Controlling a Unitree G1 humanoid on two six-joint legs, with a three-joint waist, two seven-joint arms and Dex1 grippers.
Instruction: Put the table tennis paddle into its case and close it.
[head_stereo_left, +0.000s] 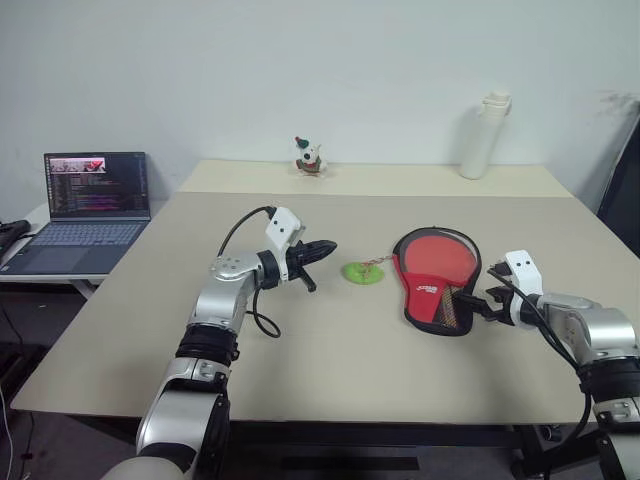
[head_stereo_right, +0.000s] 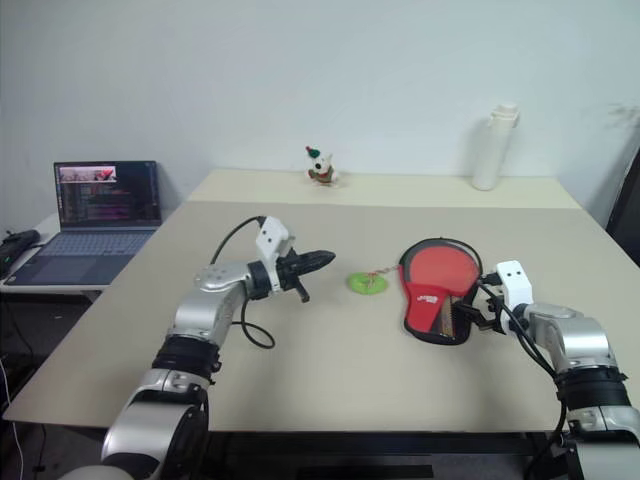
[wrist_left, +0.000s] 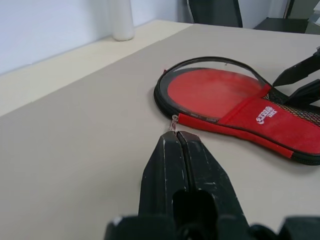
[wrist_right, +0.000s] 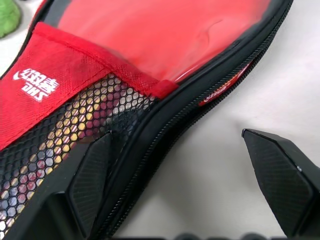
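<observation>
Right pincer (head_stereo_left: 478, 300) nearest, low over the surface (head_stereo_left: 330, 340) at the narrow handle end of the case (head_stereo_left: 437, 280); fingers spread wide, holding nothing; in the right wrist view one finger (wrist_right: 92, 177) sits against the black mesh pocket at the case's zippered edge, the other finger (wrist_right: 280, 182) stands apart over bare surface. Case lies flat, red side with white logo up, round end pointing away from the robot; edge unzipped along the rim. Table tennis paddle (head_stereo_left: 437, 252) lies inside the case, its red face showing through the clear round window; handle hidden under the red fabric and mesh. Left pincer (head_stereo_left: 322, 249) held above the surface, pointing toward the case, well apart from it; fingers pressed together, empty. Green round tag (head_stereo_left: 363, 272) lies between left pincer and case, joined to the case by a thin chain. Farther back: small toy figure (head_stereo_left: 310, 157); white bottle (head_stereo_left: 485, 135) upright; open laptop (head_stereo_left: 90, 205) on a side desk.
</observation>
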